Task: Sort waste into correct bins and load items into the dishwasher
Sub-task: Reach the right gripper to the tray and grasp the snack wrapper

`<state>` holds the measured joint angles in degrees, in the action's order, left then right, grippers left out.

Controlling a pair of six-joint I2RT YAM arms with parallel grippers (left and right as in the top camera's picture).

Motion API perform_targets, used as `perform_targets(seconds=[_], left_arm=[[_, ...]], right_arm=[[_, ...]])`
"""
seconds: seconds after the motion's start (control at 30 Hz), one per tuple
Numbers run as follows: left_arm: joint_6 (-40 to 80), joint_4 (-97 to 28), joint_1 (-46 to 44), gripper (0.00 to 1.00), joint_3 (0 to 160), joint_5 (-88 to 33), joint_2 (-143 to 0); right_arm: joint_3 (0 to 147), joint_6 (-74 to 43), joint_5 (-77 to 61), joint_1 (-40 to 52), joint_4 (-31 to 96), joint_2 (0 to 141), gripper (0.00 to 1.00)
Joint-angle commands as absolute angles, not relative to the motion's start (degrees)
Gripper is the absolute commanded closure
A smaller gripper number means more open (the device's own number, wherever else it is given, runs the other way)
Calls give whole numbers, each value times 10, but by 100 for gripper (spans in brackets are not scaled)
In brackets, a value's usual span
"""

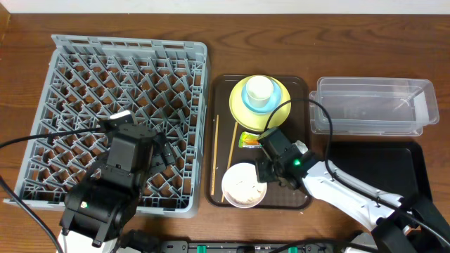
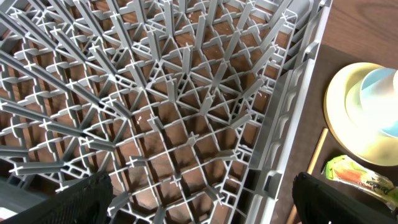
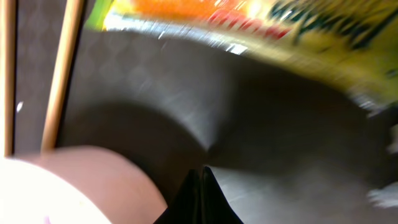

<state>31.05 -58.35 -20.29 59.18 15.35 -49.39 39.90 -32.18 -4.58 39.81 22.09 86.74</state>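
Observation:
The grey dishwasher rack (image 1: 126,77) lies at the left. My left gripper (image 1: 163,149) hovers open and empty over its right half (image 2: 202,205). The brown tray (image 1: 299,88) holds a yellow plate (image 1: 281,112) with a light blue bowl (image 1: 247,100) and a white cup (image 1: 259,88) stacked on it. Also on the tray are the green-and-yellow wrapper (image 1: 248,139), a white bowl (image 1: 244,185) and two chopsticks (image 1: 216,154). My right gripper (image 1: 267,158) is shut on nothing (image 3: 202,177). It sits low over the tray between the wrapper (image 3: 298,31) and the white bowl (image 3: 37,193).
A clear plastic tub (image 1: 373,105) stands at the back right, with a shallow black tray (image 1: 383,172) in front of it. The right arm's cable loops over the gap between the brown tray and the tub. The rack's wall (image 2: 280,124) runs beside the brown tray.

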Motion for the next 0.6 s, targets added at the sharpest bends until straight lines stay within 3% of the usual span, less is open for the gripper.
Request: perform_targets(seconds=[0.0,0.13,0.17,0.23,0.37,0.47,0.57], left_arm=[[303,-585,-200,6,601,157,-494],[303,-585,-200,6,601,157,-494],[303,-585,-200,6,601,157,-494],[303,-585,-200,6,601,157,-494],[303,-585,-200,6,601,157,-494],[303,-585,-200,6,601,157,-494],[303,-585,-200,6,601,157,-494]], right_arm=[[407,-291,-51,399,230,867,96],[447,-236,-45,383,268,857,90],[460,-218,-43,378,277,854,82],[483,-172,-43,370,289,851,55],[509,-70,-43,362,296,851,27],[509,-20,-34,363,296,851,25],[509,15,6,363,303,851,36]])
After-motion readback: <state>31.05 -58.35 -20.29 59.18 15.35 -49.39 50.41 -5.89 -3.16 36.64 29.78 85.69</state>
